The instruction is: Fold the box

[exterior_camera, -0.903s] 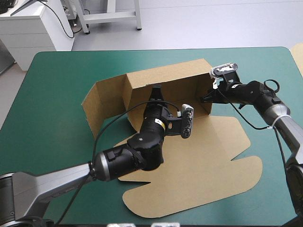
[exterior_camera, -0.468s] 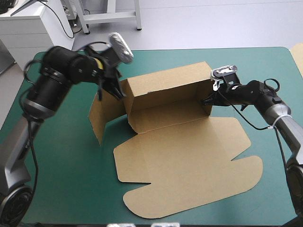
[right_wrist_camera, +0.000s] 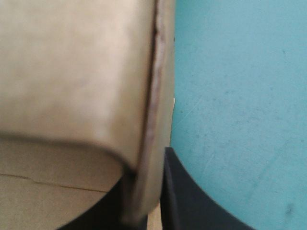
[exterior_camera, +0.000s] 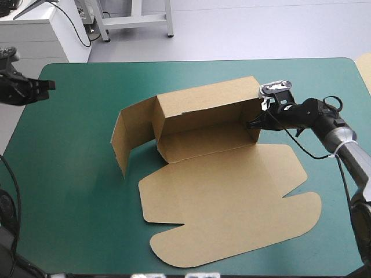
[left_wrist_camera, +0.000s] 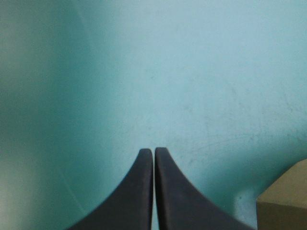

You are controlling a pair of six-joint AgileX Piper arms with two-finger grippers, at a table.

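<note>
The brown box (exterior_camera: 214, 174) lies mid-table with its long back wall (exterior_camera: 203, 104) raised and its lid flat toward the front. A left side flap (exterior_camera: 130, 130) stands upright and swung outward. My right gripper (exterior_camera: 253, 123) is shut on the box's right end wall (right_wrist_camera: 144, 96), and the board's edge runs between its black fingers (right_wrist_camera: 187, 196). My left gripper (exterior_camera: 51, 85) hovers at the table's far left edge, away from the box. It is shut on nothing, fingers (left_wrist_camera: 144, 191) meeting over the teal-green cover, with a corner of the box (left_wrist_camera: 283, 203) off to one side.
Bare teal-green cover (exterior_camera: 69, 174) stretches left of the box and along the front. A white cabinet (exterior_camera: 35, 35) stands beyond the far left corner. A pale sheet edge (exterior_camera: 365, 66) shows at the table's right edge.
My left arm has pulled out of the box, passed the left flap and withdrawn to the table's far left edge. The flap now stands free. My right gripper has kept its hold.
</note>
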